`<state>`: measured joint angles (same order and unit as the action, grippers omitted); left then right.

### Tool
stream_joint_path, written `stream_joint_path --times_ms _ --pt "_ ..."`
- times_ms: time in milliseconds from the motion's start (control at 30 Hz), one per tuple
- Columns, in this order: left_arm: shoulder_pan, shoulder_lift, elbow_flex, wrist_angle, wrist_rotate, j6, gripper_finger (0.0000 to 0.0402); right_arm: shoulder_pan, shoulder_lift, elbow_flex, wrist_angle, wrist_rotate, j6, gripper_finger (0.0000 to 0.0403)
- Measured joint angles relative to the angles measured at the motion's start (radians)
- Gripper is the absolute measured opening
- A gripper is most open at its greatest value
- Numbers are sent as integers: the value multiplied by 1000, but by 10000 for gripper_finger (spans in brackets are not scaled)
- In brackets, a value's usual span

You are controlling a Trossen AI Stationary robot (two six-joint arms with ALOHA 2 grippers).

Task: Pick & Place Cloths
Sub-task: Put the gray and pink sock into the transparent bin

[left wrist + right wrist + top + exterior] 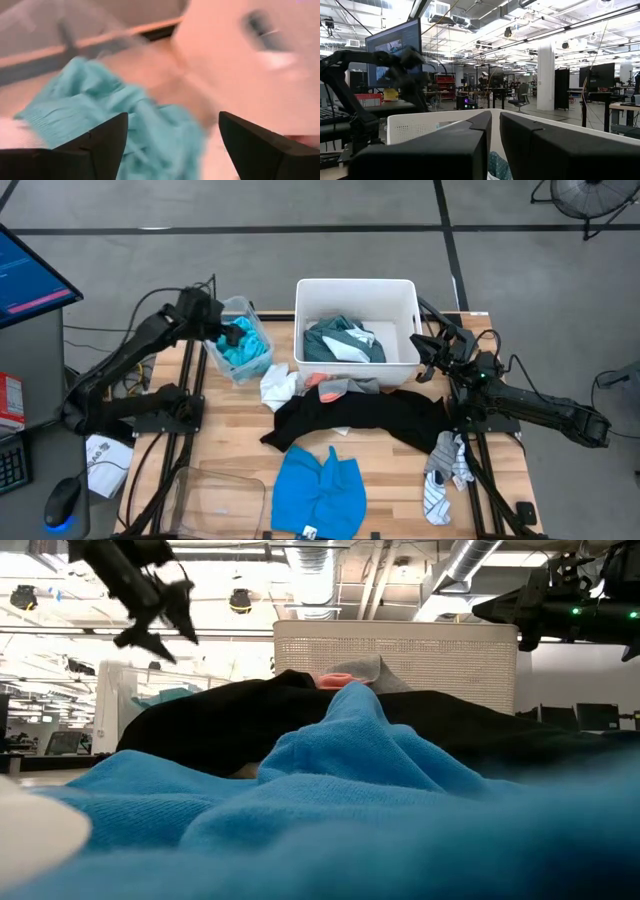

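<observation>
Your left gripper [170,145] has its jaws spread wide and holding nothing, hanging over the turquoise cloth [243,354] that lies in the clear bin [240,308] at the table's left rear. Your right gripper [424,357] waits with its jaws nearly closed and empty, just beside the right wall of the white tub [357,290], which holds a teal-green cloth [340,340]. In front of the tub you see the black garment [360,418] stretched across the table [230,430], a white cloth [277,388] by its left end, the bright blue cloth [320,490] at the front edge, and grey and striped socks [445,470] at the right
</observation>
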<state>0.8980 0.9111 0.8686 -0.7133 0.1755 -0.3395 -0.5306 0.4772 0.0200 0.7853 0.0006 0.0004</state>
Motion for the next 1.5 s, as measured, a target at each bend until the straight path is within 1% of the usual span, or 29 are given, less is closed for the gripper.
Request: stream_joint_path --times_ms 67,167,267,333,400,467,567,667,733,867,967,1067,1133,1267,1400,1500 --pt "-35 -39 28 20 38 -14 288 0 0 0 0 0 0 37" --pt "-128 -86 60 97 70 -56 281 0 0 0 0 0 0 37" --pt "-266 -116 70 261 76 -92 275 0 0 0 0 0 0 37" --pt "-374 -117 70 389 48 -115 270 0 0 0 0 0 0 37" --pt "-490 -94 70 495 -23 -115 267 0 0 0 0 0 0 37" --pt "-616 -51 72 576 -129 -90 265 0 0 0 0 0 0 37" --pt "-772 50 72 657 -299 -14 265 0 0 0 0 0 0 37" --pt "-889 180 77 730 -431 47 266 0 0 0 0 0 0 37" --pt "-945 272 110 738 -510 74 266 0 0 0 0 0 0 37" --pt "-1011 444 203 739 -596 168 266 0 0 0 0 0 0 37" --pt "-1024 546 278 739 -613 252 266 0 0 0 0 0 0 37" --pt "-1023 630 335 739 -614 298 266 0 0 0 0 0 0 37" --pt "-1023 675 353 739 -625 339 266 0 0 0 0 0 0 37" --pt "-1031 742 354 735 -682 411 266 0 0 0 0 0 0 37" --pt "-1037 791 354 740 -721 414 266 0 0 0 0 0 0 37" --pt "-1035 829 354 737 -724 414 266 0 0 0 0 0 0 37"
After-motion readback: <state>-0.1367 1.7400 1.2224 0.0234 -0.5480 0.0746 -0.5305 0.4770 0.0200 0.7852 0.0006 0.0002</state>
